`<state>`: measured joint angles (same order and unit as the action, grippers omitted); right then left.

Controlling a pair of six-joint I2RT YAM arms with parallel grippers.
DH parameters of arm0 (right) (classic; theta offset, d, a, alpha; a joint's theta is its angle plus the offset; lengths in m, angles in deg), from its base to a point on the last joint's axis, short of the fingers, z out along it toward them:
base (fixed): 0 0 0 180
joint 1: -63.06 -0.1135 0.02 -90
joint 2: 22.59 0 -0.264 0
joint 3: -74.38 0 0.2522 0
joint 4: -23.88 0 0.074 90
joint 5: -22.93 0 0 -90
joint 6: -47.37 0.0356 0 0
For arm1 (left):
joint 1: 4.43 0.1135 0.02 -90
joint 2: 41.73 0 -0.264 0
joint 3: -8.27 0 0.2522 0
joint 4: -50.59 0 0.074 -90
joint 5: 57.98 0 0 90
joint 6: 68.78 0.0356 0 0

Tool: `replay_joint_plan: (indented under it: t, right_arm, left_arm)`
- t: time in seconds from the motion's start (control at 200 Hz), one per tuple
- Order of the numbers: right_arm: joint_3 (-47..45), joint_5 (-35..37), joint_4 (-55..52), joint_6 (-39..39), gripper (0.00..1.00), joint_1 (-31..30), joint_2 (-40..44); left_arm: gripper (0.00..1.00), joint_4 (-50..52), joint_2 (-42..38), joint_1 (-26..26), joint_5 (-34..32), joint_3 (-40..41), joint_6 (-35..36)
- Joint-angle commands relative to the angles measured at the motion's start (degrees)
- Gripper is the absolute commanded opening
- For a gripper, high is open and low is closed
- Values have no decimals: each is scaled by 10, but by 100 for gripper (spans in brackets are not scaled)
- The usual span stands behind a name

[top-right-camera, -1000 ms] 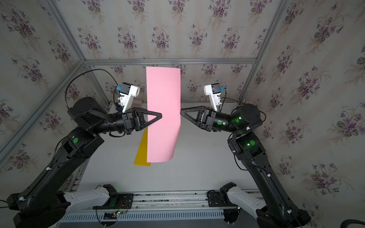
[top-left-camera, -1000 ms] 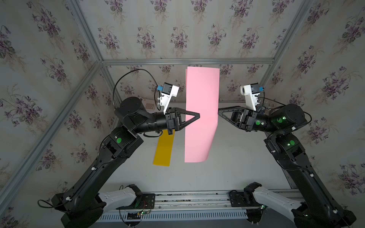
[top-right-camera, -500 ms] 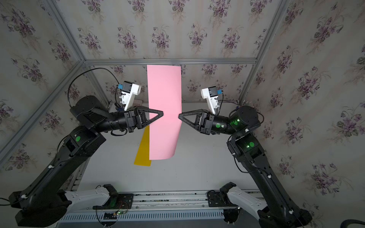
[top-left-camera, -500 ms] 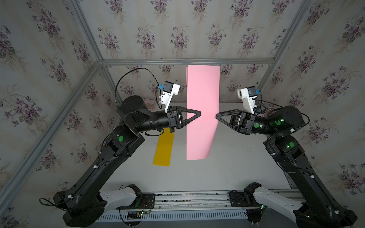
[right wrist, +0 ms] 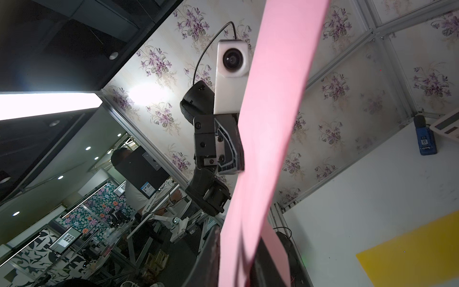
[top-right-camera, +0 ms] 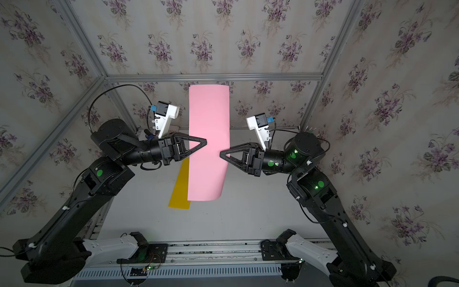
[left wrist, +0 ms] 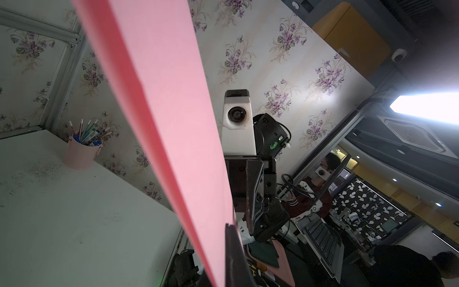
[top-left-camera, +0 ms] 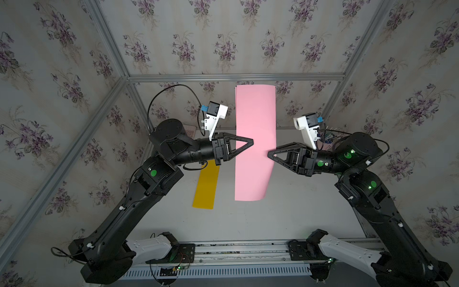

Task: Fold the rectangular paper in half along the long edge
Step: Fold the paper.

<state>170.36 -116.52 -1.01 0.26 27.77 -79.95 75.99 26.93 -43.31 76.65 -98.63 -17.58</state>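
Up above the white table (top-left-camera: 298, 213), the pink paper (top-left-camera: 255, 119) is held in the air between the two arms, and both top views show its long edges running away from the camera. The near end bends a little at one corner. The left gripper (top-left-camera: 250, 143) is clamped tight on the sheet's left long edge, about halfway along. The left wrist view shows one dark finger (left wrist: 236, 256) flat against the pink. The right gripper (top-left-camera: 269, 153) has its tip over the opposite long edge. From the right wrist view the paper runs down between its fingers (right wrist: 211, 256), but whether they pinch it, I cannot tell. Down on the table a yellow sheet (top-left-camera: 206, 185) lies flat, beside the pink one on the left arm's side.
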Motion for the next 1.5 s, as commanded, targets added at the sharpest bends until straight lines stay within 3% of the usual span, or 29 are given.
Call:
replay_joint_plan:
  t: [0.0,0.195,0.345,0.46,0.55,0.604,0.729,0.774,0.824,0.889,0.924,1.044,1.079,1.144,1.269,1.344,1.374,1.499]
  right_arm:
    - [3,3,-30,-25,22,0,-1]
    - [-2,3,-53,-34,22,-1,2]
    - [6,3,-83,-50,0,0,7]
    - [16,7,-111,-66,0,0,8]
    - [17,7,-119,-67,27,0,7]
    - [13,3,-120,-68,28,-1,8]
    - [4,-9,-124,-73,5,0,11]
    - [3,-9,-131,-76,1,-1,13]
    - [3,-10,-140,-81,7,-1,15]
    - [3,-6,-151,-85,29,-1,17]
    - [2,-6,-155,-88,30,-1,19]
    - [-2,-14,-161,-95,5,-1,25]
    - [-2,-15,-164,-97,6,-1,26]
    - [2,-11,-176,-101,17,-1,25]
    - [-8,-26,-171,-100,6,-1,29]
    - [-9,-22,-180,-101,22,-1,30]
    - [-8,-23,-183,-104,24,-1,31]
    - [-16,-42,-176,-105,5,-1,37]
  left_arm:
    - [0,0,-3,0,-4,-2,9]
    - [0,1,1,0,-2,-5,11]
    - [0,2,6,0,1,-9,13]
    - [0,3,7,0,1,-10,13]
    - [0,3,8,0,2,-11,12]
    - [0,4,8,0,1,-12,13]
    - [0,9,9,0,1,-19,14]
    - [0,13,10,0,0,-23,16]
    - [0,14,13,0,2,-26,16]
    - [0,16,16,0,4,-33,16]
    - [0,16,18,0,5,-36,16]
    - [0,21,22,0,7,-43,17]
    - [0,22,23,0,6,-45,18]
    - [0,24,24,0,8,-47,18]
    - [0,25,24,0,9,-45,17]
    - [0,25,24,0,8,-47,17]
    - [0,26,24,0,9,-48,18]
    - [0,28,27,0,9,-51,19]
